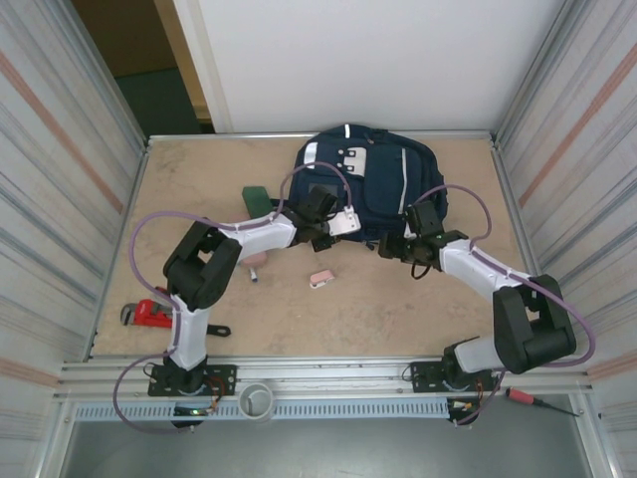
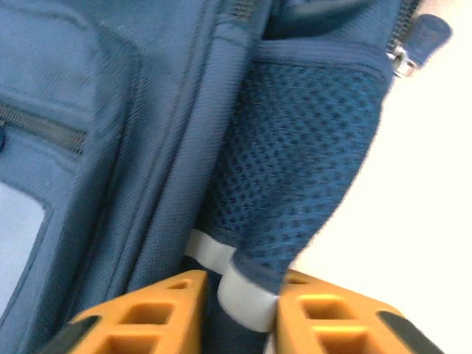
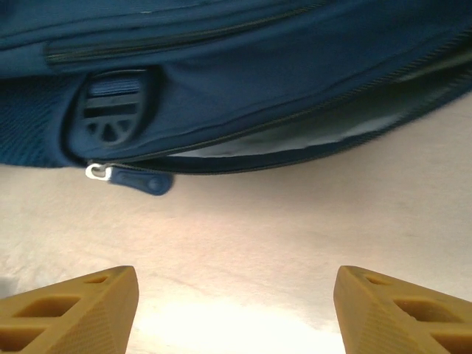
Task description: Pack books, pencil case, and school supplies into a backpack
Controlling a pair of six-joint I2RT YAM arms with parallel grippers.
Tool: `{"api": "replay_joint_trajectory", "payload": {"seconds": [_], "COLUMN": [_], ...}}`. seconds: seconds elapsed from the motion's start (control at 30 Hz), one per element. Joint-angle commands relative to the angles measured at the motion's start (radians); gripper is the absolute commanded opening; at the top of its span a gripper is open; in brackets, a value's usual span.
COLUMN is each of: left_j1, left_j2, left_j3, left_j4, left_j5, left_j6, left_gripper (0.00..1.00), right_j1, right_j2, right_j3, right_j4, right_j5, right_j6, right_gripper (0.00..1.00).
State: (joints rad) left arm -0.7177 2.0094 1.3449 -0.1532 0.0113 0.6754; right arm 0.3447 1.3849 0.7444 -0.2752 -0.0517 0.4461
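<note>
The navy backpack [image 1: 370, 177] lies at the back middle of the table. My left gripper [image 1: 341, 225] is at its near left corner. In the left wrist view this gripper [image 2: 240, 286] is shut on the white-trimmed edge of the backpack's mesh side pocket [image 2: 295, 169]. My right gripper [image 1: 391, 246] stands open at the near edge of the bag, over bare table [image 3: 236, 284]. Ahead of it the backpack [image 3: 243, 81] shows a blue zip pull [image 3: 140, 180] and a partly open zip with grey lining. A dark green book [image 1: 257, 197], part of the pink pencil case [image 1: 257, 260] and a tiny pink eraser [image 1: 320, 279] lie on the table.
A red pipe wrench [image 1: 147, 314] and a black spanner [image 1: 215, 330] lie at the near left. Corrugated metal walls close in both sides. A red-handled screwdriver [image 1: 537, 401] rests on the frame at the near right.
</note>
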Motion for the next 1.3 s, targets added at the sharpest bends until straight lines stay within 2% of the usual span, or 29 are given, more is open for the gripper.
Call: {"api": "replay_joint_trajectory", "payload": {"seconds": [0.0, 0.17, 0.4, 0.63, 0.97, 1.13, 1.27], "left_j1": [0.015, 0.059, 0.105, 0.116, 0.118, 0.118, 0.118], "left_j2": [-0.017, -0.065, -0.101, -0.111, -0.115, -0.115, -0.110], "left_j3": [0.034, 0.045, 0.063, 0.085, 0.090, 0.094, 0.093], "left_j4": [-0.034, -0.067, -0.096, -0.121, -0.138, -0.146, -0.146], "left_j5": [0.051, 0.202, 0.345, 0.366, 0.377, 0.376, 0.365], "left_j6": [0.006, -0.038, -0.073, -0.077, -0.080, -0.079, -0.077], "left_gripper": [0.16, 0.06, 0.03, 0.02, 0.02, 0.03, 0.02], "right_j1": [0.053, 0.131, 0.223, 0.267, 0.305, 0.329, 0.338], "right_j2": [-0.039, -0.046, 0.006, 0.098, 0.314, 0.372, 0.371], "right_j3": [-0.025, -0.081, -0.140, -0.203, -0.121, -0.073, -0.068], "right_j4": [0.097, 0.250, 0.460, 0.693, 0.842, 0.864, 0.866], "right_j5": [0.030, 0.099, 0.208, 0.284, 0.416, 0.502, 0.540], "right_j6": [-0.071, -0.148, -0.225, -0.258, -0.292, -0.297, -0.294], "right_gripper": [0.66, 0.60, 0.53, 0.51, 0.49, 0.42, 0.33]}}
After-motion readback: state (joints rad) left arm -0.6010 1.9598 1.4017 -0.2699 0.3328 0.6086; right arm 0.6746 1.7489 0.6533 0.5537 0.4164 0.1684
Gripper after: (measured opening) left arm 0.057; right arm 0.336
